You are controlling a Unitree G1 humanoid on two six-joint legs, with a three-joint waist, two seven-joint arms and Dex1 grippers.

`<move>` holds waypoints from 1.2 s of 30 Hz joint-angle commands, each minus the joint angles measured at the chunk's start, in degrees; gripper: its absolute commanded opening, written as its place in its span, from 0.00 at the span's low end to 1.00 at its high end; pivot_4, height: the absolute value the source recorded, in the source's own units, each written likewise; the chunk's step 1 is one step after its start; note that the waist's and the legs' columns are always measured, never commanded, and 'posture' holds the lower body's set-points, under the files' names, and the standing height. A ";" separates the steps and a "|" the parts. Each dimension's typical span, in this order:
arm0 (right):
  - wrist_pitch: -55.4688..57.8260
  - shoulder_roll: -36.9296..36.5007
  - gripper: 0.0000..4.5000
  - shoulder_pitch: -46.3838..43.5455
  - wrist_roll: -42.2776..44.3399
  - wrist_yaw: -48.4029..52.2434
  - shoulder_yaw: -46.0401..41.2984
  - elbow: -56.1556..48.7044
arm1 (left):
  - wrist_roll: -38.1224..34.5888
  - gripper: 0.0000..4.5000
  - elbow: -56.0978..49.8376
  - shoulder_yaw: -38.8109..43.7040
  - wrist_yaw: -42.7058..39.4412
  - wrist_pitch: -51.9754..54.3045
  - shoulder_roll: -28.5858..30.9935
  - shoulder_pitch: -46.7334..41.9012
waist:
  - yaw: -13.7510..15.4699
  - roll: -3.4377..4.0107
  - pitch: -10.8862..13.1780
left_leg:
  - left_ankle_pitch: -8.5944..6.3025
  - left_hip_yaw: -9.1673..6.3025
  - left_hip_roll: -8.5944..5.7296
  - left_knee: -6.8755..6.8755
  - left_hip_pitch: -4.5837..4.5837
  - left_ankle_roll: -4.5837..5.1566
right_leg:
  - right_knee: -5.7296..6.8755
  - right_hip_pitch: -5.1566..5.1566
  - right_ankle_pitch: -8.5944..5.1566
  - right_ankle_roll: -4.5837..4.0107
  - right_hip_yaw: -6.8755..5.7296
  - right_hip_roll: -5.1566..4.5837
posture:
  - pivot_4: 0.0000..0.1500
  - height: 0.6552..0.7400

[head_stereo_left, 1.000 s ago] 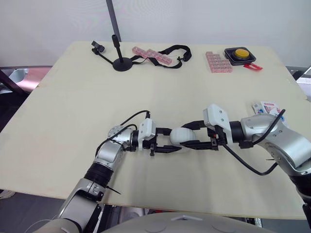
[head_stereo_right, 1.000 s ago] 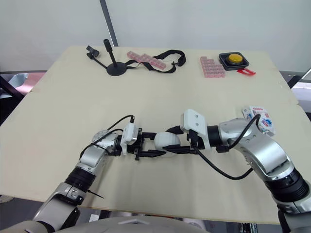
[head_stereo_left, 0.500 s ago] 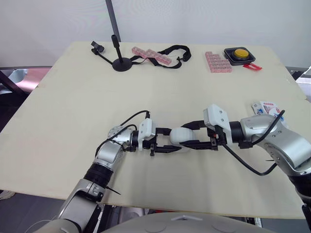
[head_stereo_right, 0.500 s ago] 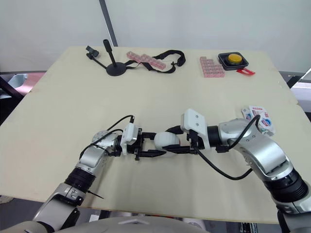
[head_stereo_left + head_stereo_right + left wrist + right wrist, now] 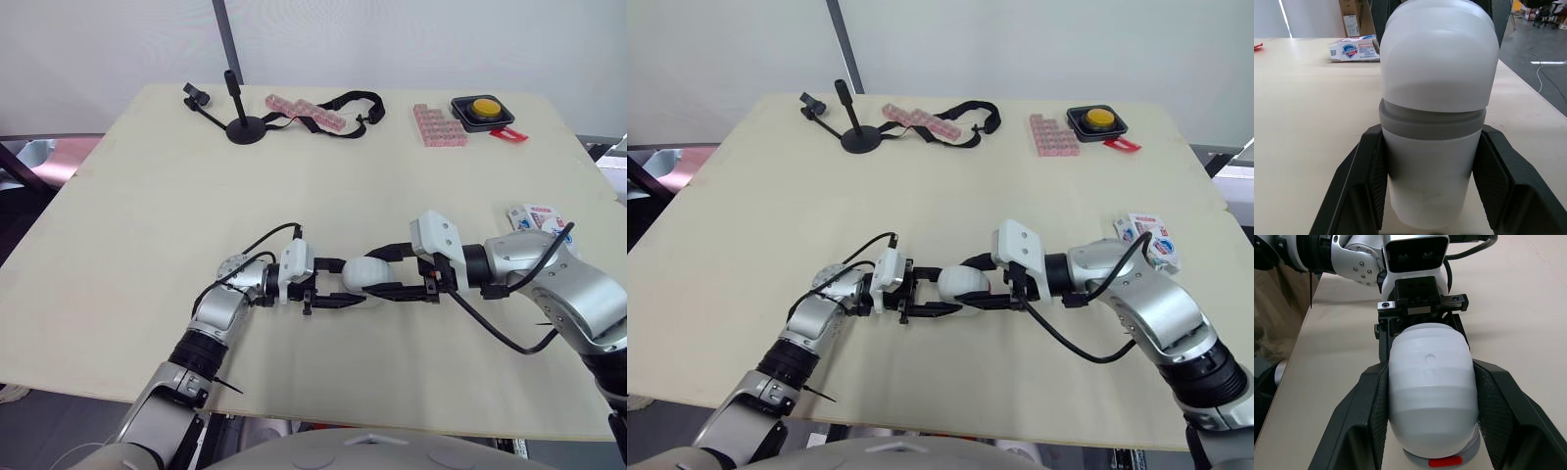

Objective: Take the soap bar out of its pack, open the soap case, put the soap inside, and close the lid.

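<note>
1. The soap case [image 5: 366,274] is held just above the worktop [image 5: 147,215], slightly below the middle of the left eye view, with its long axis standing upright.
2. The left claw [image 5: 351,284] is closed on the lower half of the case. In the left wrist view its two black fingers [image 5: 1364,181] are pressed against the sides of the lower half.
3. The right claw [image 5: 378,274] is closed on the upper half of the case. In the right wrist view the white shell is clamped between its fingers [image 5: 1366,416].
4. The two halves of the case are seen joined, with a grey band between them in the left wrist view.
5. The pack [image 5: 537,217] lies on the worktop at the right edge of the frame, just beyond the right forearm and well apart from the case.
6. A small black stand [image 5: 245,122] and a black strap [image 5: 348,103] are seen along the upper edge of the worktop. A set of pink blocks [image 5: 439,125] and a yellow button [image 5: 485,108] are at the upper right.
7. Against the frames of a second and half a second ago, no change is made out. Both claws, the case and the pack are found at the same places, and the same grip is kept on both halves.
</note>
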 commanded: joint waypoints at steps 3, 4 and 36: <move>1.33 -0.73 0.44 0.73 -1.62 -0.56 0.46 1.29 | 0.00 0.43 -1.46 -0.58 -0.34 -0.67 -0.09 -0.04 | 0.00 0.00 0.00 | 0.00 0.00 0.00 0.00 0.00 0.00 | 0.00 0.00 0.00 0.00 0.00 0.00 | 1.00 0.98; 1.42 -0.69 0.44 0.79 -1.54 -0.60 0.42 1.27 | 0.01 0.43 -1.43 -0.56 -0.33 -0.68 -0.10 -0.05 | 0.00 0.00 0.00 | 0.00 0.00 0.00 0.00 0.00 0.00 | -0.01 0.00 0.00 0.00 0.00 0.00 | 1.00 0.98; -0.71 -3.97 0.94 12.53 0.16 1.24 -8.27 0.68 | -0.15 0.43 -1.51 -1.07 -0.17 -0.28 -0.11 -0.34 | 0.63 0.00 0.00 | -0.01 0.00 -0.01 0.00 -0.09 0.00 | -0.09 -0.03 0.00 0.00 -0.03 -0.02 | 1.00 0.98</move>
